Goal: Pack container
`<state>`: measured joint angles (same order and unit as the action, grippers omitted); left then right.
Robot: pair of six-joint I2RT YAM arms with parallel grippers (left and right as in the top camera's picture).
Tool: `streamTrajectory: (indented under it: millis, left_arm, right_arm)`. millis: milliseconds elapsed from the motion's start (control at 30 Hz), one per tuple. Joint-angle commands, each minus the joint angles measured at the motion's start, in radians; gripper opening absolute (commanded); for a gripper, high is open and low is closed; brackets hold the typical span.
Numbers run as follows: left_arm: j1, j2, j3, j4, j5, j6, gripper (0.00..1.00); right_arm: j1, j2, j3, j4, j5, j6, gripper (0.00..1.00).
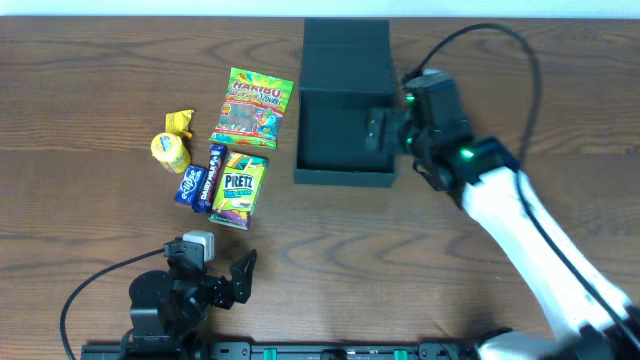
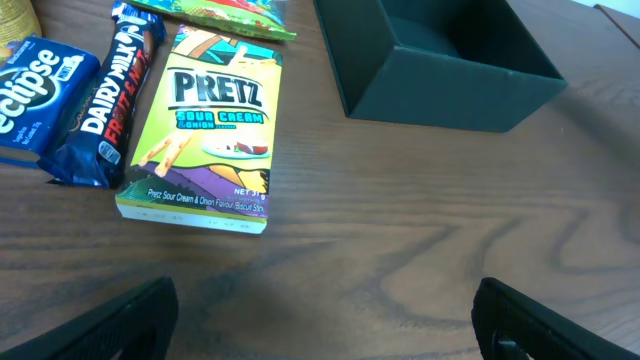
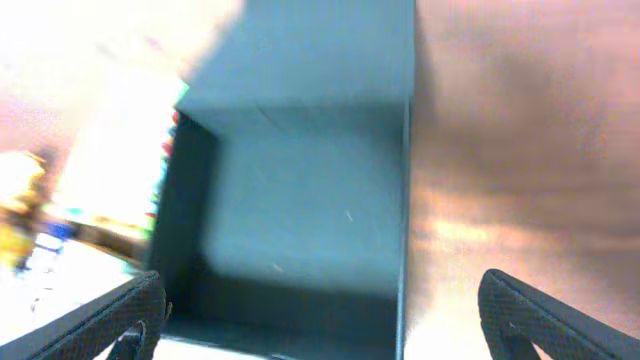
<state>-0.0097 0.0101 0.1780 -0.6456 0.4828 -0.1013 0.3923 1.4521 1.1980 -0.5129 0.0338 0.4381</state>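
Observation:
The black container (image 1: 345, 178) stands open at the back centre of the table, its flap lid (image 1: 345, 45) folded back; it looks empty inside. It also shows in the left wrist view (image 2: 440, 95) and the right wrist view (image 3: 300, 200). My right gripper (image 1: 378, 130) hovers over the container's right side, open and empty (image 3: 330, 320). My left gripper (image 1: 215, 275) rests low near the front edge, open and empty (image 2: 325, 335), short of the snacks.
Snacks lie left of the container: a Haribo bag (image 1: 252, 107), a Pretz box (image 1: 240, 188) (image 2: 205, 130), a Dairy Milk bar (image 1: 215, 172) (image 2: 110, 100), an Eclipse pack (image 1: 190, 185) (image 2: 35, 95), a yellow tub (image 1: 170, 150) and a yellow wrapper (image 1: 180, 122).

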Motion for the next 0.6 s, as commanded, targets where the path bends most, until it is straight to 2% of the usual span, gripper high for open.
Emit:
streamTrajectory:
  millis: [0, 300, 467, 567]
  left_arm:
    - [-0.004, -0.005, -0.008, -0.001, 0.000, 0.000, 0.95]
    - [-0.004, -0.005, -0.008, 0.000, -0.010, 0.000, 0.95]
    - [-0.004, -0.005, -0.008, 0.024, -0.105, 0.004, 0.95]
    - [-0.004, -0.005, -0.008, 0.017, -0.106, 0.004, 0.95]
  right_arm:
    - [0.008, -0.081, 0.012, -0.032, 0.006, 0.009, 0.99]
    - [0.008, -0.163, 0.012, -0.114, 0.005, 0.010, 0.99]
    - [0.008, -0.163, 0.012, -0.167, 0.000, 0.010, 0.99]
    - [0.006, -0.163, 0.012, -0.194, 0.007, 0.008, 0.99]
